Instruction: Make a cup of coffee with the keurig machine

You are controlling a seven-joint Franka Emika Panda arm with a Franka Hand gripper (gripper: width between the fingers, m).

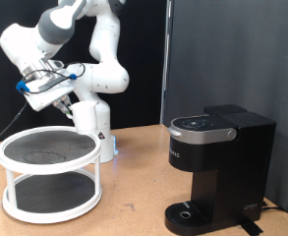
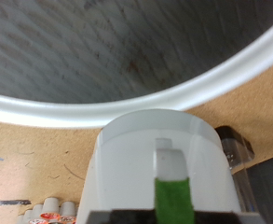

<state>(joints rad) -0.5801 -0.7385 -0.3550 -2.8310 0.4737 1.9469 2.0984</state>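
Note:
The keurig machine (image 1: pixel 217 167) stands on the table at the exterior view's right, black, with its lid down. My gripper (image 1: pixel 45 87) hangs high at the exterior view's upper left, above a white two-tier round rack (image 1: pixel 6 152). In the wrist view a white cup (image 2: pixel 127 168) fills the lower middle, and a green-padded finger (image 2: pixel 170 191) grips its handle, so the gripper (image 2: pixel 170 149) is shut on it. The cup hangs over the rack's white rim (image 2: pixel 173 93) and dark mesh top. I can pick the cup out in the exterior view.
The robot's white base (image 1: pixel 94 128) stands behind the rack. The machine's round drip base (image 1: pixel 188 211) holds nothing. Bare brown tabletop (image 1: pixel 134 187) lies between the rack and the machine. A black curtain hangs behind.

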